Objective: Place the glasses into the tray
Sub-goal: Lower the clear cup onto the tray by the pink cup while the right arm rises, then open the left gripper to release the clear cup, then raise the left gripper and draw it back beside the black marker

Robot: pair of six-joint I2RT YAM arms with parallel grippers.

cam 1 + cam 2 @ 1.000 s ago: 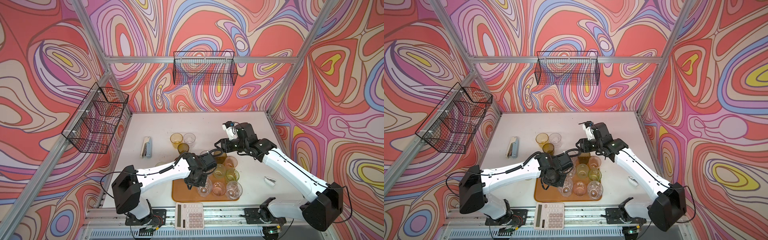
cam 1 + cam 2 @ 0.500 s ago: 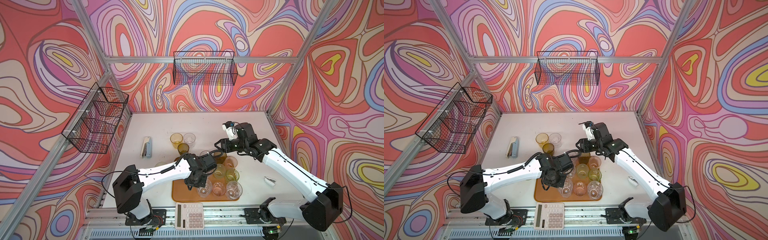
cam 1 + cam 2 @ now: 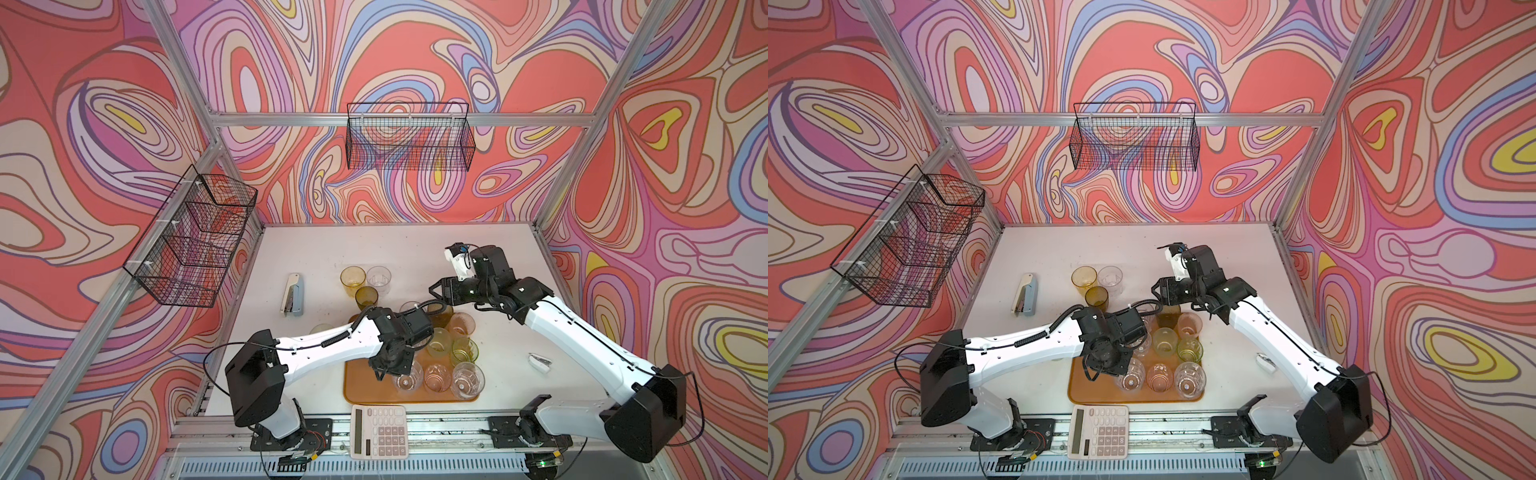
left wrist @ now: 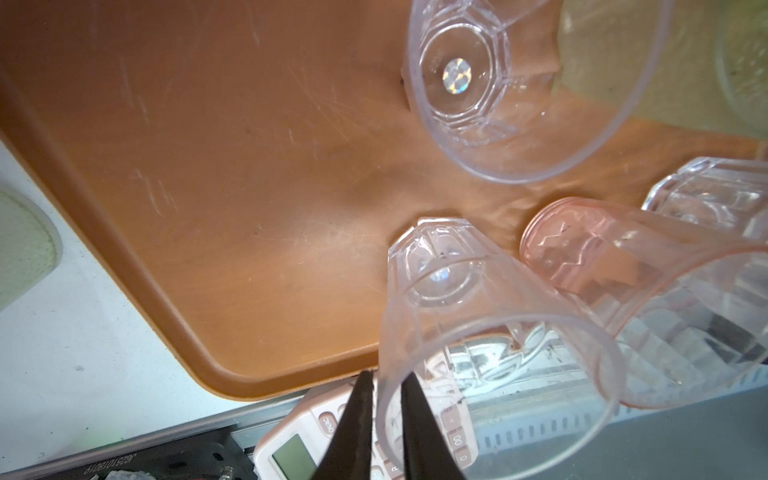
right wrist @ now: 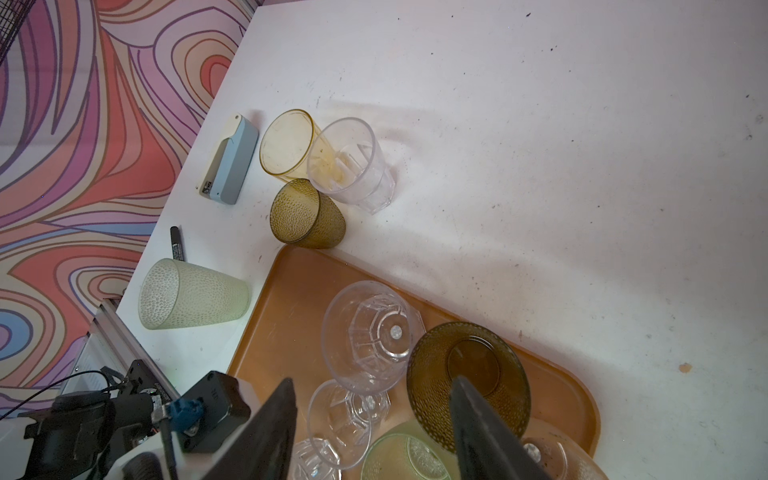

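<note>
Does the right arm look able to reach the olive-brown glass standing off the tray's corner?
Probably yes. The right gripper is open above the tray, and bare table lies beside the olive-brown glass; the amber glass and clear glass crowd only its far side.

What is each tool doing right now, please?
Left tool: slightly open, astride the clear glass rim, not gripping.
Right tool: open, holding nothing.
</note>
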